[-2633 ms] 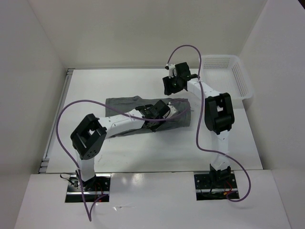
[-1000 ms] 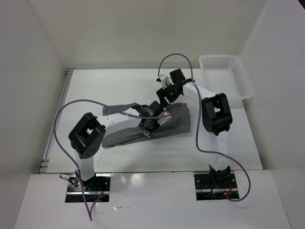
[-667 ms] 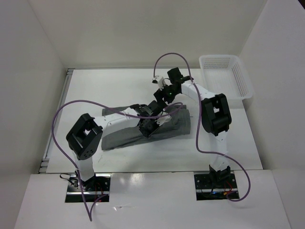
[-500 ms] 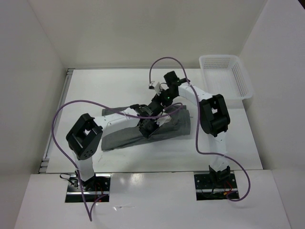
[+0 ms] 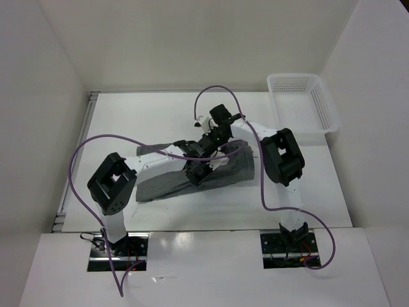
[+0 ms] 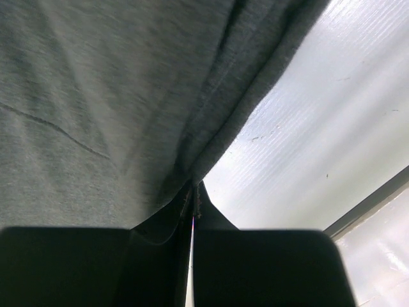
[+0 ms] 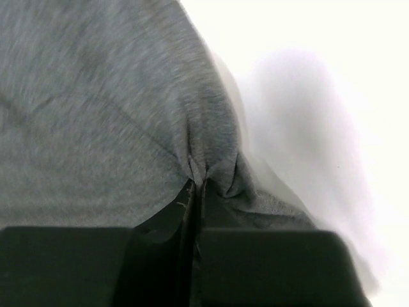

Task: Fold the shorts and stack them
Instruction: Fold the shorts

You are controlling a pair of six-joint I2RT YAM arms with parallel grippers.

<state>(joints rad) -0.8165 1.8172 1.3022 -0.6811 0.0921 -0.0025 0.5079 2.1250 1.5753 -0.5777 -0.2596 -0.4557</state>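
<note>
A: What had changed over those last few seconds?

B: The right gripper had been up off the cloth, out toward the basket. It had since swung left and come down onto the far edge of the shorts, close beside the left gripper.

A: Were they holding anything?

B: Both were. In the left wrist view the left gripper had its fingers pressed together on a fold of grey fabric, at the hem where the table showed past it. In the right wrist view the right gripper was pinched on a small bunched tuck of the shorts.

A: And the shorts themselves?

B: They were in the middle of the table, under and between the two arms, well apart from the basket. They had lain as a flat band before. By this moment the left end had slewed toward the near edge and the middle looked gathered and raised where the grippers met.

A: So what did that mean for the job?

B: I judged that the fold had only just begun: two grips secured, cloth starting to lift, nothing yet laid over itself. Stacking was still ahead.
</note>
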